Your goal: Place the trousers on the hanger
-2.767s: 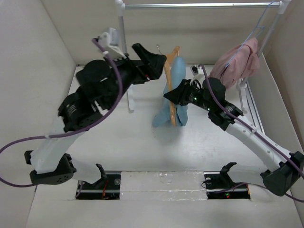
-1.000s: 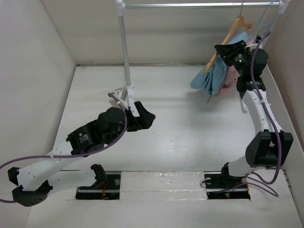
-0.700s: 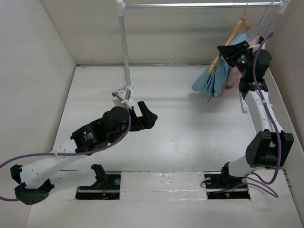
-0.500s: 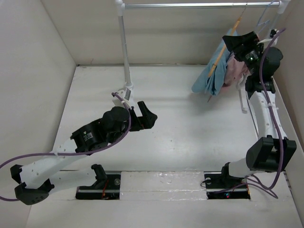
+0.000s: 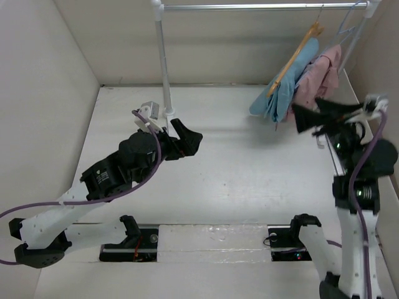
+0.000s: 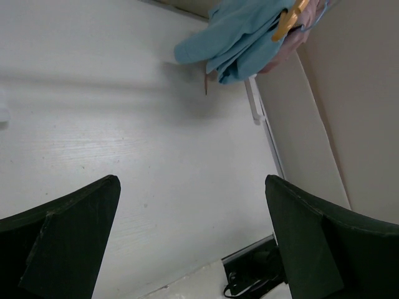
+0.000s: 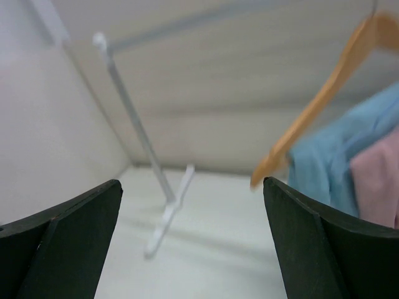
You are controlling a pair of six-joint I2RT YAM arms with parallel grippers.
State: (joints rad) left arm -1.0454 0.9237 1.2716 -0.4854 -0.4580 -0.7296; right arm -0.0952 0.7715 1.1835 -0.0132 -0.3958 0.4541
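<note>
Blue trousers hang draped over the wooden hanger on the rail, just ahead of my right hand, which is wide and empty. My left hand is wide too, well apart from them over the worktop. Risks as I judge them: the cloth looks bunched toward one end and may slide off, and a fingertip snagging it on retreat could drag the hanger down. No readable labels.

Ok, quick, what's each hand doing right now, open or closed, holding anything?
Left hand: open, holding nothing.
Right hand: open, holding nothing; the hanger hangs apart from it.
</note>
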